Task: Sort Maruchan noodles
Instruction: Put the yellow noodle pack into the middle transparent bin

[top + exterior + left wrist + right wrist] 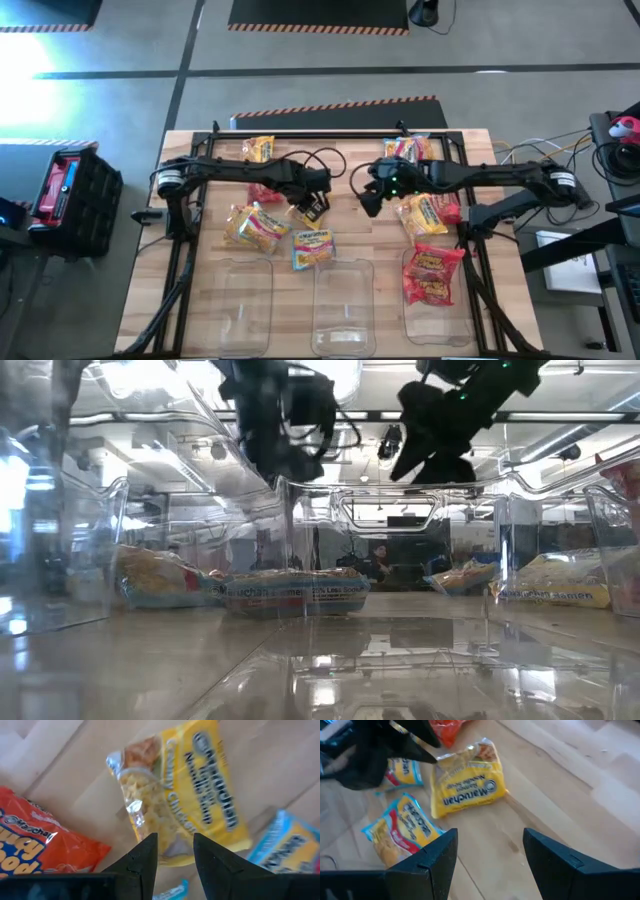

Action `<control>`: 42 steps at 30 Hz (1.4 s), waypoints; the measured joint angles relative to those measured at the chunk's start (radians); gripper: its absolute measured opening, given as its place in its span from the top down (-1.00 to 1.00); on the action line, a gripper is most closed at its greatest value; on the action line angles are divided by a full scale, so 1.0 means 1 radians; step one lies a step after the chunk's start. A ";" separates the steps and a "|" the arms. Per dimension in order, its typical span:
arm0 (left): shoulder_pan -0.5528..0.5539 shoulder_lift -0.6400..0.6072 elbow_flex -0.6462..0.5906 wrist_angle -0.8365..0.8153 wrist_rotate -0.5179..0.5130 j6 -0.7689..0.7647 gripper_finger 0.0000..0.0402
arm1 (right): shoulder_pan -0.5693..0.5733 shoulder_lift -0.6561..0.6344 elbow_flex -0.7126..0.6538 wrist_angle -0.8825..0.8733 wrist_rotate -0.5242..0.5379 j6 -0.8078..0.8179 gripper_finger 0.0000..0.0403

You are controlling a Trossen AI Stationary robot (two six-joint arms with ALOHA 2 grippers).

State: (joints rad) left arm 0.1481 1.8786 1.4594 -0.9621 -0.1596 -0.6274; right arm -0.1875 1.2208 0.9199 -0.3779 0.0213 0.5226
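Left gripper hangs over the middle of the table, directly above a yellow noodle packet lying flat on the wood. Its fingers are parted by a narrow gap with nothing between them. Right gripper hovers just beside it, toward the right, fingers partly open and empty.

Remaining packets lie scattered on the wood: a blue packet near the middle bin, a yellow-and-red packet to its left, an orange packet next to the yellow one, two more at the table's far edge, and two on the right. Red packets rest at the right bin; whether fully inside cannot be told. Left bin holds nothing
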 joint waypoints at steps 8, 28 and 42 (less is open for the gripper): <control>0.010 -0.005 -0.203 0.295 0.060 -0.048 0.46 | -0.001 0.101 0.000 0.069 -0.004 0.084 -0.06; 0.062 -0.007 -0.362 0.654 0.078 -0.085 0.46 | -0.016 0.341 -0.001 0.157 -0.047 0.233 -0.07; 0.069 0.001 -0.384 0.702 0.090 -0.119 0.46 | -0.068 0.347 -0.083 0.434 -0.110 0.293 -0.07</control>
State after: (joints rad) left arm 0.2169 1.8795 1.0756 -0.2600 -0.0700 -0.7460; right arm -0.2558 1.5680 0.8367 0.0558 -0.0887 0.8161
